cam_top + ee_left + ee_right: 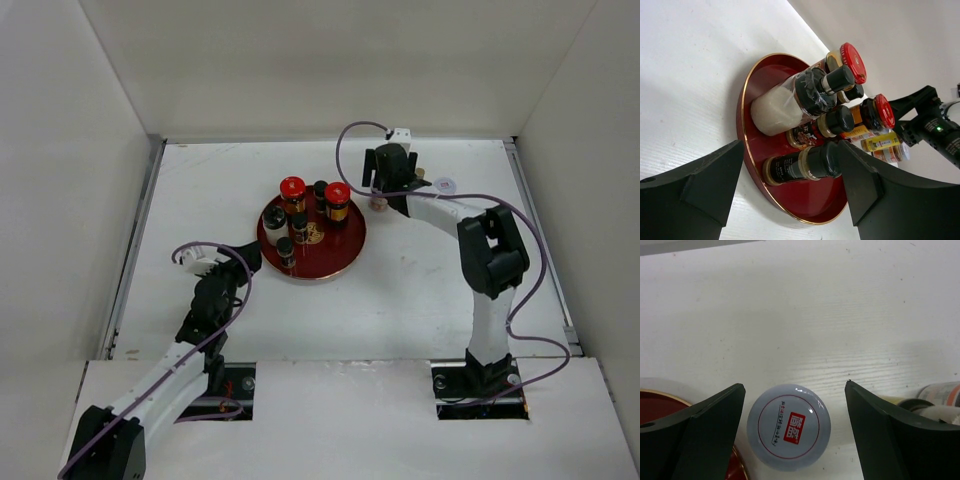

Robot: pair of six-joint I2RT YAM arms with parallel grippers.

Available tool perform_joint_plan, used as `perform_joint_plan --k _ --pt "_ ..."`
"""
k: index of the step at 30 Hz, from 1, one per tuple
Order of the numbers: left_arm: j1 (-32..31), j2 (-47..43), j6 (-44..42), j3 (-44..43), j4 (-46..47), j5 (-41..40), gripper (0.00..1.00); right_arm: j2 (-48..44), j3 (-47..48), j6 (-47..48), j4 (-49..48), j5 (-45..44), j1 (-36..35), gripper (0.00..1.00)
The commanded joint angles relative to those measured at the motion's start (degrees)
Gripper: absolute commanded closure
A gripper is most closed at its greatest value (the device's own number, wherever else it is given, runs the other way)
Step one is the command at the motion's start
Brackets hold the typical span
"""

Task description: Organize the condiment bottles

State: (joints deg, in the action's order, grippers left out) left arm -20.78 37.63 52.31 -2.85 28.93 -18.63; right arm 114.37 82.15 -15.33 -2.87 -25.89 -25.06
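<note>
Both grippers were wide open and held nothing. The right gripper [793, 386] pointed down at the far side of the table [200, 200], just right of the red tray [345, 255]. Its two fingers [700, 440] stood one on each side of a pale-lidded jar [789, 426]. There was a gap on both sides, so they did not touch it. That jar stood upright on the table, just off the tray's right rim, and its round lid with a small red mark faced the wrist camera. A second pale lid [445, 184] sat farther right, near the far edge. A slim yellow bottle [881, 142] showed past the tray, close to the right arm. The left gripper [245, 262] hovered by the near left rim of the tray, fingers spread. The nearest dark black-capped bottle [800, 167] stood on the tray just ahead of it, not yet between the fingers. Also on the tray were two red-lidded amber jars [292, 190] at the far side, with one dark bottle between them. A white bottle [274, 222] stood on the left, and another dark bottle stood in the middle.
</note>
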Motion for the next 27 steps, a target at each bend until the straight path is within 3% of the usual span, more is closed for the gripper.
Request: perform_joint_plan --k 1,7,10,14,16,27 --pt "0.0 -1.2 -1.1 6.8 3.6 -0.5 0.25 1.0 3.5 0.7 0.3 1.6 0.1 0.13" --pt "-0.3 -0.1 -1.1 6.6 3.9 -0.5 0.25 0.1 1.3 0.2 0.7 1.4 -0.2 0.14" --pt "-0.3 -0.4 -1.1 6.6 3.9 -0.5 0.25 -0.3 0.6 0.0 1.0 1.1 -0.5 0.26" --pt "0.3 -2.0 -1.2 6.7 3.0 -0.1 0.25 -2.0 -0.8 0.0 1.1 0.6 -1.3 0.33" --pt "0.5 -2.7 -1.2 6.8 2.2 -0.1 0.25 -2.9 -1.5 0.0 1.6 0.1 -1.5 0.47" --pt "0.6 -2.9 -0.7 6.9 1.9 0.9 0.25 -13.1 -10.7 -1.3 1.8 -5.9 -8.3 0.48"
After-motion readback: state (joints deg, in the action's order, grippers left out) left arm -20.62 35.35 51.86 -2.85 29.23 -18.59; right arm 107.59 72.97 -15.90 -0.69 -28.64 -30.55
